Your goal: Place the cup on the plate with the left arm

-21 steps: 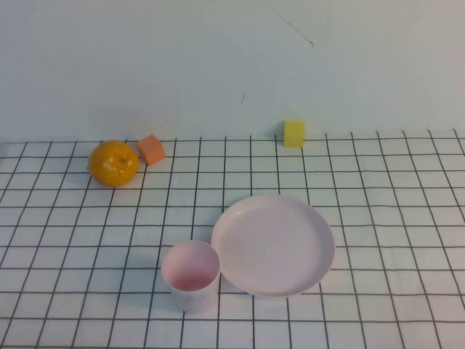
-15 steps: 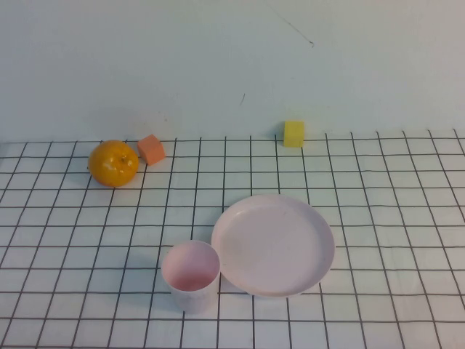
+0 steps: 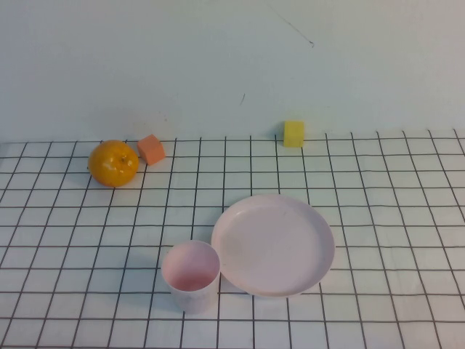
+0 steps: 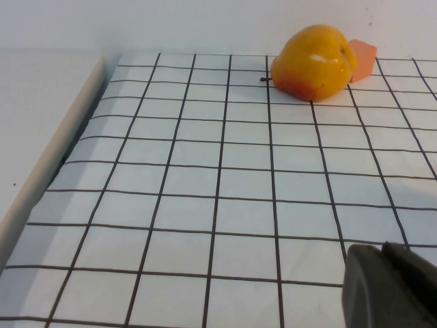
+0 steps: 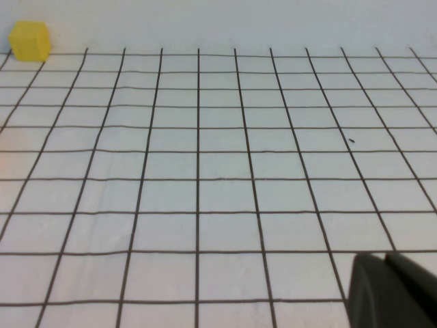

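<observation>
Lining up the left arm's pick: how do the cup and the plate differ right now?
The cup is narrow and tall-sided; the plate is wide and shallow. The cup sits nearer the robot, to the plate's left. Both are pale pink, upright and empty. Neither gripper appears in the high view; only a dark corner shows in each wrist view.

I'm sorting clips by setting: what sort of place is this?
Likely a lab test bench, not a home: a grid-printed cloth against a bare wall, with props laid out: cup, plate, orange fruit, foam cubes. Only a dark sliver of each hand shows in its wrist view.

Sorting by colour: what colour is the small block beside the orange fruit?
Orange block, clearest in high view.
</observation>
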Tool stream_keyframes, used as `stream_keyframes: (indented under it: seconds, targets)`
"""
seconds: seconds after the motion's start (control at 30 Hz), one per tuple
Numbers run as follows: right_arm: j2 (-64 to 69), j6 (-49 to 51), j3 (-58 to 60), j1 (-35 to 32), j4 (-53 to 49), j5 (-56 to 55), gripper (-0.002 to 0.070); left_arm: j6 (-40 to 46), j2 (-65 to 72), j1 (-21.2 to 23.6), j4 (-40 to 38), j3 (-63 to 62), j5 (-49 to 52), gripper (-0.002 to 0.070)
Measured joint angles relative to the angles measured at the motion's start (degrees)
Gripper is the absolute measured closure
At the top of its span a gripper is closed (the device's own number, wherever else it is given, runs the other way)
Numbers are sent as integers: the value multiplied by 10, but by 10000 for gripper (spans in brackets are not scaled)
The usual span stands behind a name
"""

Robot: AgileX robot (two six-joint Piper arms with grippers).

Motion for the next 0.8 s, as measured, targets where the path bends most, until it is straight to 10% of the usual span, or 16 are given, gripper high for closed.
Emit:
stream_keyframes:
  seconds: [0.8]
  targets:
    - [0, 0, 0, 0, 0, 0, 678, 0, 0, 0, 0, 1, -20, 677]
